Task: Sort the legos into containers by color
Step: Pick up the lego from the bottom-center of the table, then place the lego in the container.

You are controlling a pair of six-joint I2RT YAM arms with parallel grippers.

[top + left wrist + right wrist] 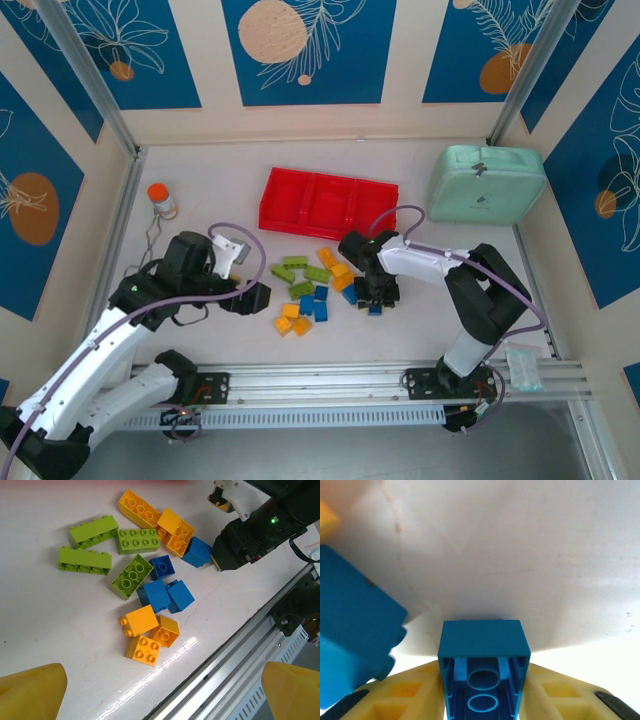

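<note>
Lego point(484, 647) between jaws of right claw point(375, 298)

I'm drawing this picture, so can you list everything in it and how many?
green bricks: four, green, pile's left side.
orange bricks: six, orange-yellow, three far, three near in pile.
blue bricks: four loose, blue, pile's middle and right.
held blue brick: one, blue, in the right claw.
tray: one, red, behind the pile, nothing inside.
case: one, mint green, far right.
bottle: one, orange cap, far left.
packet: one, clear, near right edge.
left claw: one, yellow fingers, open, left of pile.
right claw: one, yellow fingers, shut on held blue brick.
</note>
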